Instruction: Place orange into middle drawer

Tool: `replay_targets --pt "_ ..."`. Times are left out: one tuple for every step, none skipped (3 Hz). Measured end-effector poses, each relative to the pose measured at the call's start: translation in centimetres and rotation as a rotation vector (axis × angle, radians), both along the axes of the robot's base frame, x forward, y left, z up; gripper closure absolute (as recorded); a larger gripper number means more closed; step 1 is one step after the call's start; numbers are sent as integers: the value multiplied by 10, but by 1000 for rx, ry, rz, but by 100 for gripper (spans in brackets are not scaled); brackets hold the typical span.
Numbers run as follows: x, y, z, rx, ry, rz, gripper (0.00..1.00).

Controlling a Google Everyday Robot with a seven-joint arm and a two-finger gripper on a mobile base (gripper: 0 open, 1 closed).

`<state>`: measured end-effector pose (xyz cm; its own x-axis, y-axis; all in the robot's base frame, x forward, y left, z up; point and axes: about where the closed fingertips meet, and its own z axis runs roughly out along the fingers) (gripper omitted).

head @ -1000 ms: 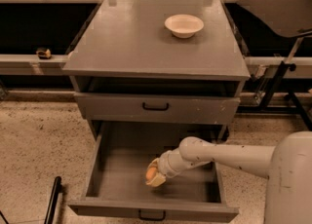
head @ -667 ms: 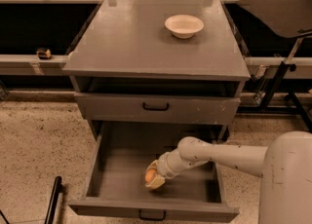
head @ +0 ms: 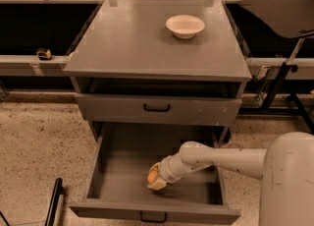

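The middle drawer is pulled wide open below the closed upper drawer. My white arm reaches in from the right. The gripper is low inside the drawer, near its front, just above the drawer floor. The orange sits between the gripper's tips, small and round, resting at or just above the floor. The grip is opening around it.
A shallow white bowl stands on the grey cabinet top at the back right. A black stand is to the right of the cabinet. A dark bar lies on the speckled floor at lower left.
The gripper with the orange has edged slightly lower and to the left inside the drawer. Nothing else has moved.
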<state>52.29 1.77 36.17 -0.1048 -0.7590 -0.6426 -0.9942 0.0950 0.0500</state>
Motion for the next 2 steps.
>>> replay_targets --pt "0 0 0 0 0 0 12" --pt "0 0 0 0 0 0 0"
